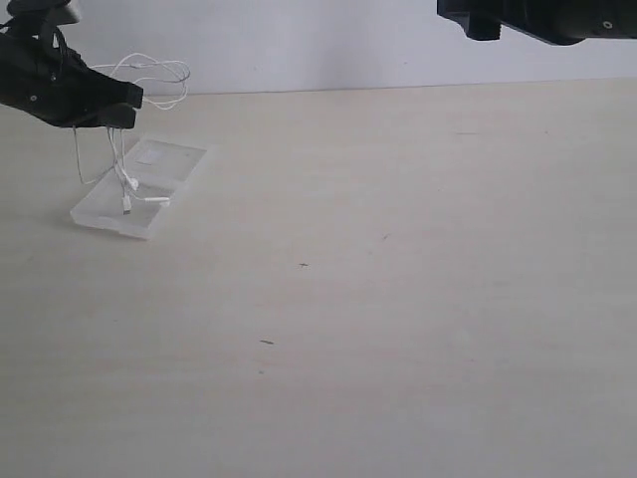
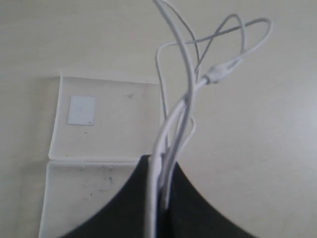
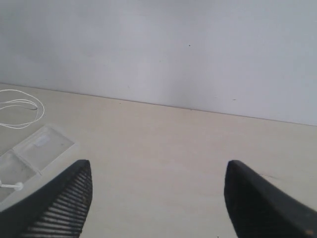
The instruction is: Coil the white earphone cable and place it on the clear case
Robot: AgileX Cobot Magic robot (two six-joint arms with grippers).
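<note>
White earphone cable [image 1: 121,159]: several strands bunched in the left gripper [image 1: 124,105], with loose loops fanning out past the jaws and the tails hanging straight down.
Earbuds [image 1: 132,184]: the dangling ends appear to touch the clear case near the seam between its two halves.
Clear case [image 1: 174,159]: flat on the pale table [image 1: 398,299], directly under the hanging strands. In the exterior view its long axis slants from near left to far right.
Loops versus case: the left wrist view shows the inline remote [image 2: 220,73] and the widest loops over bare table, beyond one long edge of the case.
Left jaws: clamped on the cable bundle, raised above the case.
Right gripper [image 3: 158,198]: fingers spread wide with nothing between them, held high and well apart from the case.
Nearer arm: the left, plainly.
Coming move, as judged: shift the bundle sideways over the case, then lower and release, or the loops may spill onto the table.
</note>
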